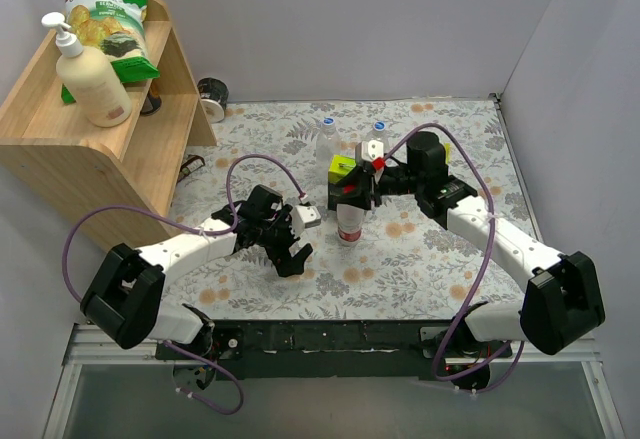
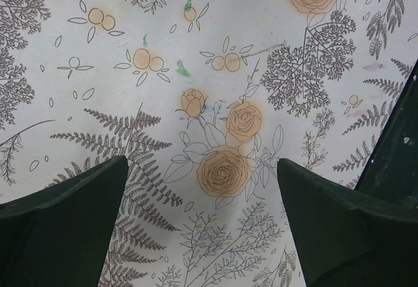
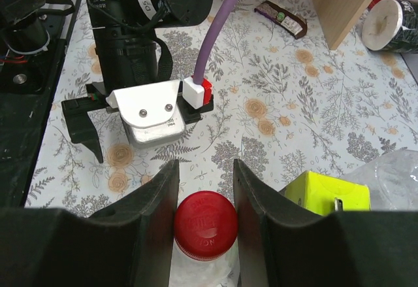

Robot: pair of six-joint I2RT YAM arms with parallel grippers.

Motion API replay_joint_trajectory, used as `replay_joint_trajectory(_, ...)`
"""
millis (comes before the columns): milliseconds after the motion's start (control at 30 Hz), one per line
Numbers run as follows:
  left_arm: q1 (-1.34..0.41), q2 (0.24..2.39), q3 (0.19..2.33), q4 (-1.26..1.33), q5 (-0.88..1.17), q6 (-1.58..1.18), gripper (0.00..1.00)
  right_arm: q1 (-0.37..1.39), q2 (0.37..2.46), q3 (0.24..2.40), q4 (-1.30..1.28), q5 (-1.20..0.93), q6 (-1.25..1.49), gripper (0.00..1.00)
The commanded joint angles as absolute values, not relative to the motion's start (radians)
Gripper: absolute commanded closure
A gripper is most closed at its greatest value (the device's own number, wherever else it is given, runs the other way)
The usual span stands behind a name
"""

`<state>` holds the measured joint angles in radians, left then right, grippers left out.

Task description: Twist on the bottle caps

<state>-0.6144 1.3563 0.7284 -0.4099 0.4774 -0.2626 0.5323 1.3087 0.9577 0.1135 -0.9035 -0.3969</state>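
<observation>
A clear bottle with a red-and-white label (image 1: 349, 224) stands at the table's middle. My right gripper (image 1: 351, 197) is over its top. In the right wrist view both fingers (image 3: 153, 221) press a red cap (image 3: 205, 225) that sits on the bottle's neck, with the gripper (image 3: 205, 167) shut on it. Two more clear bottles (image 1: 326, 142) (image 1: 376, 143) stand behind, each with a blue cap (image 1: 379, 126). My left gripper (image 1: 291, 255) is open and empty, low over the floral cloth (image 2: 201, 163), left of the labelled bottle.
A yellow-green box (image 1: 342, 169) stands right beside the labelled bottle (image 3: 326, 192). A wooden shelf (image 1: 60, 129) at the far left holds a cream pump bottle (image 1: 90, 79) and a chips bag (image 1: 110, 9). A dark-and-white tub is beside the shelf's back end.
</observation>
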Motion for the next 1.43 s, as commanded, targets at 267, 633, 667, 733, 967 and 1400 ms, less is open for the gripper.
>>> replay_joint_trajectory(267, -0.611, 1.374, 0.724, -0.394, 0.463, -0.241, 0.02, 0.537, 1.31, 0.925, 0.153, -0.876, -0.385, 0.42)
replay_joint_trajectory(633, -0.609, 1.365, 0.727, -0.394, 0.466, -0.233, 0.02, 0.535, 1.295, 1.088, 0.002, -0.816, -0.342, 0.11)
replay_joint_trajectory(667, -0.609, 1.362, 0.726, -0.397, 0.466, -0.236, 0.02, 0.535, 1.293, 1.126, -0.115, -0.804, -0.348, 0.11)
replay_joint_trajectory(733, -0.606, 1.355, 0.732, -0.403, 0.469, -0.236, 0.02, 0.534, 1.282, 1.211, -0.205, -0.717, -0.342, 0.11)
replay_joint_trajectory(967, -0.56, 1.35, 0.773, -0.417, 0.483, -0.236, 0.02, 0.534, 1.256, 1.399, -0.425, -0.228, -0.186, 0.05)
replay_joint_trajectory(1400, -0.319, 1.486, 1.418, -0.359, 0.434, -0.459, 0.02, 0.529, 1.266, 1.459, -0.45, 0.094, -0.196, 0.02)
